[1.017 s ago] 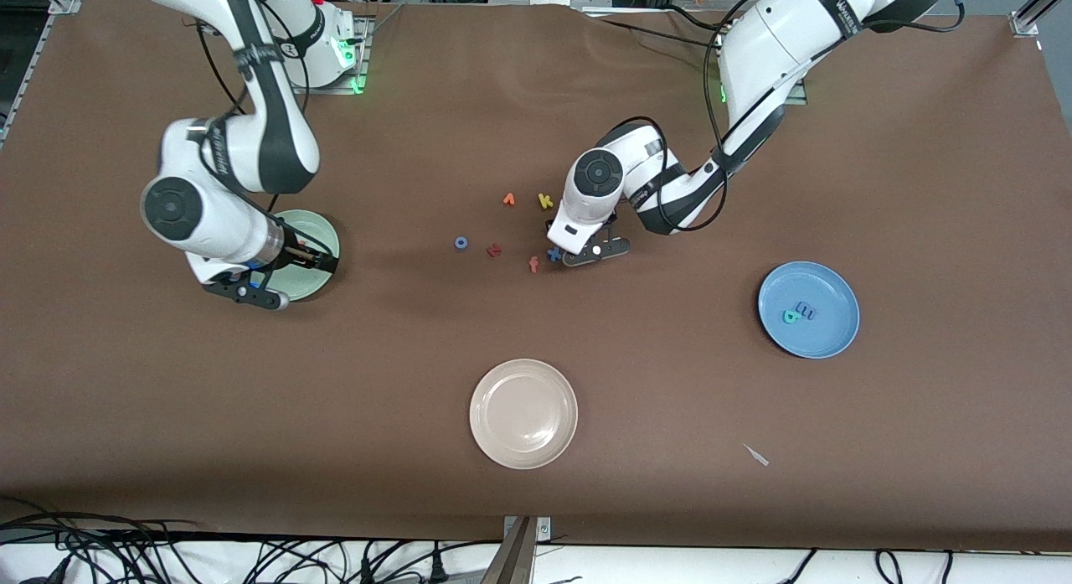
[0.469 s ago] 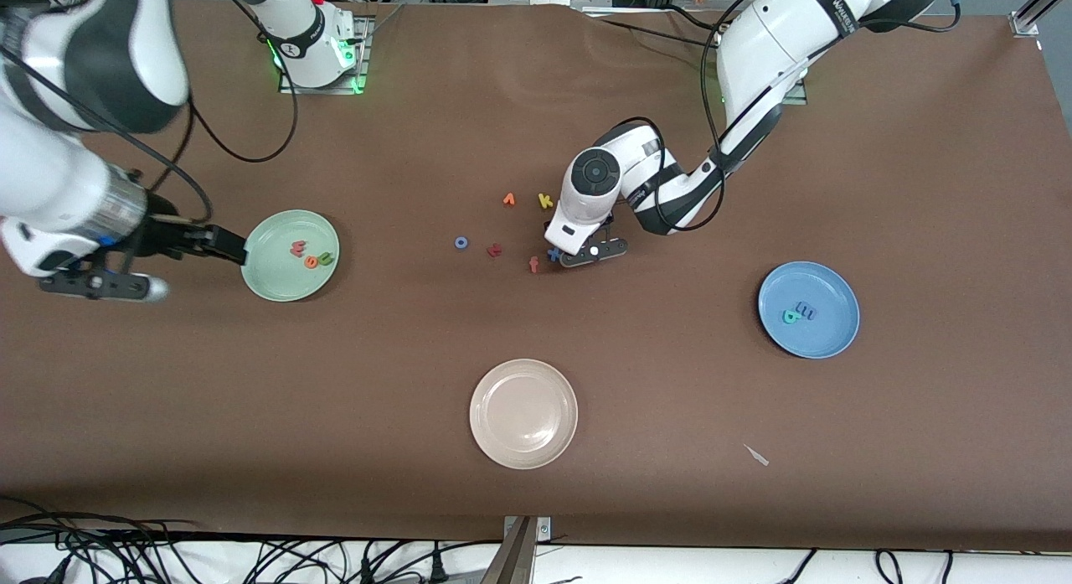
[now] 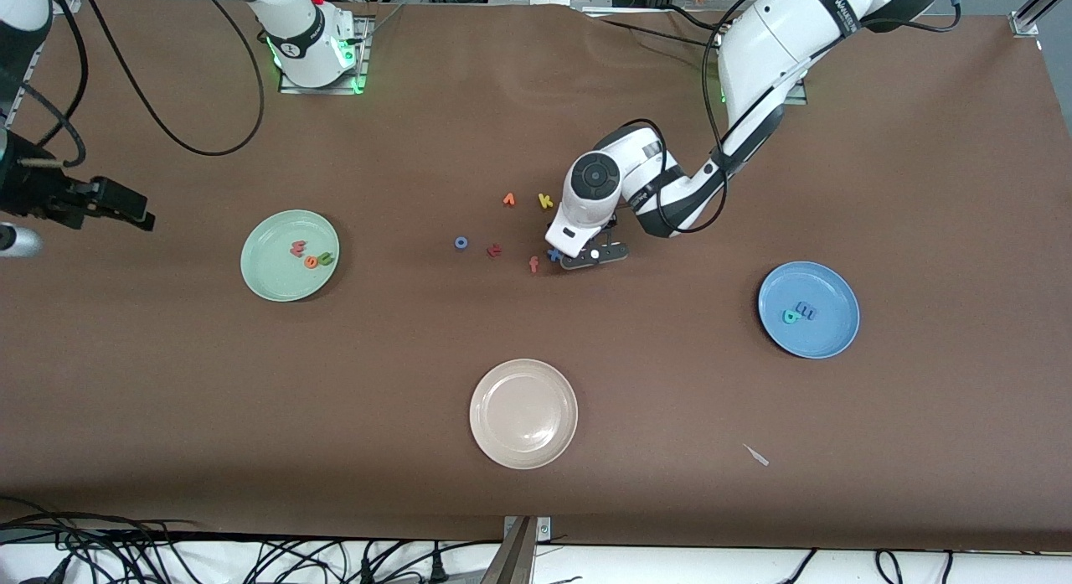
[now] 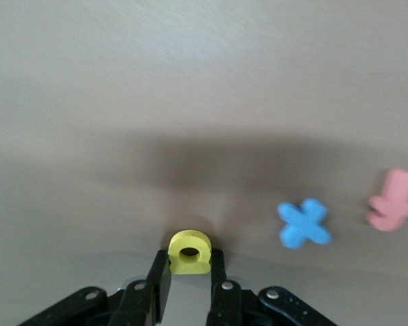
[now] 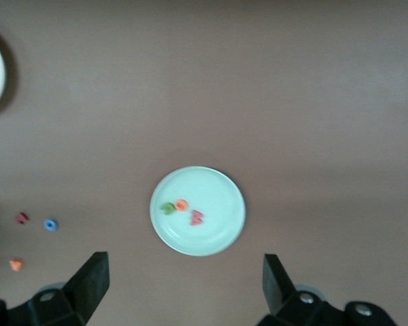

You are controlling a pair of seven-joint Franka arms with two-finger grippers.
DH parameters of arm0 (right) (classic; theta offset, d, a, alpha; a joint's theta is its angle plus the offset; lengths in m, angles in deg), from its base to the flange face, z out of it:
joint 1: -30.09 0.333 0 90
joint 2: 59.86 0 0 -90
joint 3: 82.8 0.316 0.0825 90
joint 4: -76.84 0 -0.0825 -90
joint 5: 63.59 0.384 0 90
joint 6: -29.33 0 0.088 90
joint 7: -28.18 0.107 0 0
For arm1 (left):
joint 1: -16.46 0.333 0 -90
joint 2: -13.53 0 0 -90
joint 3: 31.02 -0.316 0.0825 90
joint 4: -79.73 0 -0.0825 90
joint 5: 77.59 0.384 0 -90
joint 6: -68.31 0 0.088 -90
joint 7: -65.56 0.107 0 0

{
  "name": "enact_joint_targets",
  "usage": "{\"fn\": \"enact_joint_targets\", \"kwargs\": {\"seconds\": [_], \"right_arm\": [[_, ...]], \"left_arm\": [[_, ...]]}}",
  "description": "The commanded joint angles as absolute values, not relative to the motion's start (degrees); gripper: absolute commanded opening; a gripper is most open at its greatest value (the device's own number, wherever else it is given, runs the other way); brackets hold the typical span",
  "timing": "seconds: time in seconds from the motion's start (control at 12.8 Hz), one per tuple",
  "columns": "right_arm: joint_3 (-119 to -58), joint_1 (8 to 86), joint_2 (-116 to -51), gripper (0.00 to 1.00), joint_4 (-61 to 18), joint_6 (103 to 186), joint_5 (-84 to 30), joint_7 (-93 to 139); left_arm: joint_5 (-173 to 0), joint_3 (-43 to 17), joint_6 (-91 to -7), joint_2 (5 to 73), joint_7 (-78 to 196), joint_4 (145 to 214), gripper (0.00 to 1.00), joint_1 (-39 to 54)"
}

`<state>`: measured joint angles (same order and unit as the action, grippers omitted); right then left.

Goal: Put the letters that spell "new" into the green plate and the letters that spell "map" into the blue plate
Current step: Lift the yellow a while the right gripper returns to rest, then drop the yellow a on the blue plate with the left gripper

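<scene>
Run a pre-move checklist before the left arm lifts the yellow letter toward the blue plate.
1. Left gripper shut on the yellow p: ok.
2. Blue x and salmon f apart from the grip: ok.
3. Blue plate has bare room beside its m and a: ok.
4. Right gripper open, high above the green plate, away from the path: ok.
5. Grip firmness: cannot tell.

The left arm reaches down from its base to mid-table, its left gripper (image 4: 189,288) low at the surface with both fingers (image 4: 159,285) pinched together, while the right arm hangs raised at its own end, the right gripper (image 5: 183,282) spread wide.
</scene>
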<state>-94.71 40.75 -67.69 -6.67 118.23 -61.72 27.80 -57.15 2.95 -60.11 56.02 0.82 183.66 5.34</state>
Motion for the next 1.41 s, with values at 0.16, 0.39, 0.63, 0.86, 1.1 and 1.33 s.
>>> {"fn": "enact_joint_targets", "kwargs": {"seconds": [0.16,0.39,0.63,0.86,1.1,1.33], "right_arm": [[-87.3,29.9,-58.7,1.0,-13.8,114.0,-63.6,26.7],[-80.1,23.7,-55.5,1.0,-19.1,121.2,-63.9,26.8],[-78.5,24.5,-55.4,1.0,-20.6,124.2,-63.7,29.1],[-83.5,28.0,-55.4,1.0,-21.2,124.3,-63.5,29.1],[-84.2,28.8,-56.3,1.0,-20.6,123.6,-63.5,28.3],[-84.1,28.9,-58.0,1.0,-19.1,122.7,-63.5,28.1]], "left_arm": [[-55.7,3.0,-44.0,55.1,16.6,177.0,0.19,9.4],[-55.6,2.9,-34.7,52.9,34.1,175.6,0.19,15.7],[-54.6,2.6,-29.1,51.6,55.6,174.2,0.19,24.1],[-51.1,2.2,-29.0,51.6,71.4,174.2,0.19,31.0],[-40.6,2.1,-30.8,54.6,79.3,174.2,0.28,34.2],[-41.2,2.1,-31.5,54.5,82.1,171.5,1.0,35.6]]}}
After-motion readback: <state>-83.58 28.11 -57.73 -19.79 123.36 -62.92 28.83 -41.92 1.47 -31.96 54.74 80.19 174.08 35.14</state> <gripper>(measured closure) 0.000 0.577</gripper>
